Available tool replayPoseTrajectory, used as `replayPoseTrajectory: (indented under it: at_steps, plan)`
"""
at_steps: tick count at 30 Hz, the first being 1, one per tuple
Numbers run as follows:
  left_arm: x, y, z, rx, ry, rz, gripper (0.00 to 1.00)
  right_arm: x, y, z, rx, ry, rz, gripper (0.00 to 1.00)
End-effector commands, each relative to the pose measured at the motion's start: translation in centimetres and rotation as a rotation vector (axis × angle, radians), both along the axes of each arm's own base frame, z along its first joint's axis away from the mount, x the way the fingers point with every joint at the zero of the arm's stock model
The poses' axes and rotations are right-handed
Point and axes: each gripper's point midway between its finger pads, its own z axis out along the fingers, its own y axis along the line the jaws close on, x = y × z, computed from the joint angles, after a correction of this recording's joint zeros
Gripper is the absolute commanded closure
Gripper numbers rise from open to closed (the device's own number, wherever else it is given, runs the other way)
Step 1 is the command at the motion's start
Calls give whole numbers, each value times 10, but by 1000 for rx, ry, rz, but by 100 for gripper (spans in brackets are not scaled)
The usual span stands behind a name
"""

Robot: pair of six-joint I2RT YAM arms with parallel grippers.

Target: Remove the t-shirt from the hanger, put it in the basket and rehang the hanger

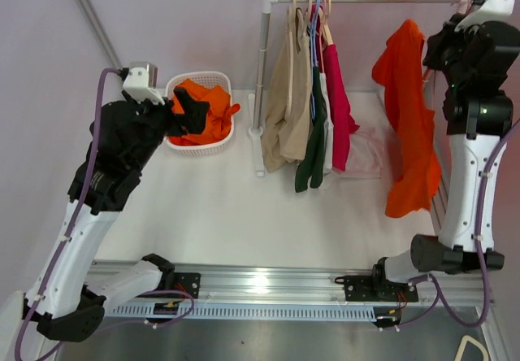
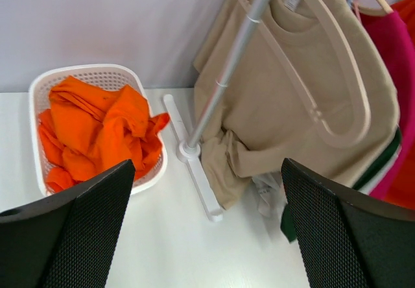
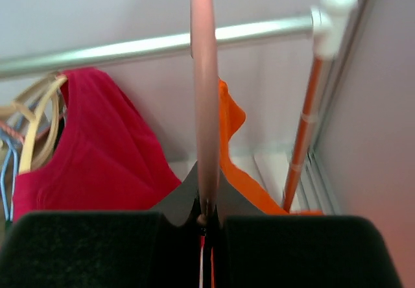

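The right fingers [image 3: 84, 249] are clamped together on the pale pink hanger [image 3: 202, 106], whose thin edge rises from between them toward the rail [image 3: 130, 47]. The orange t-shirt [image 1: 406, 117] hangs below that rail, just left of the right arm. In the wrist view its cloth shows right behind the hanger, reaching down to the fingers. The left fingers [image 2: 78, 229] stand wide apart and hold nothing. They are over the table [image 1: 227, 206] near the white basket [image 2: 91, 69] of orange clothes, well away from the t-shirt.
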Motion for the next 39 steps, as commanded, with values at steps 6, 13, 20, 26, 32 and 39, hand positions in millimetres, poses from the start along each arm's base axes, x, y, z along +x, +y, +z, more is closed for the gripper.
replayPoseTrajectory:
  at_steps: [6,13,20,26,32,39]
  plan:
    - [-62,-43,0,7,-102,-302,0,-109,-3,-21,189,16,-269,100]
    - [-110,-80,-19,10,-126,-514,1,-126,19,-67,289,141,-309,100]
    - [-135,-147,-50,54,-92,-677,0,-104,32,-72,294,138,-373,100]
    - [-156,-195,-50,39,-133,-789,0,-72,41,-92,280,236,-592,100]
    - [-166,-227,-51,45,-157,-848,0,-64,63,-89,297,209,-625,100]
    - [-167,-253,-54,42,-158,-900,1,-71,74,-76,305,159,-564,100]
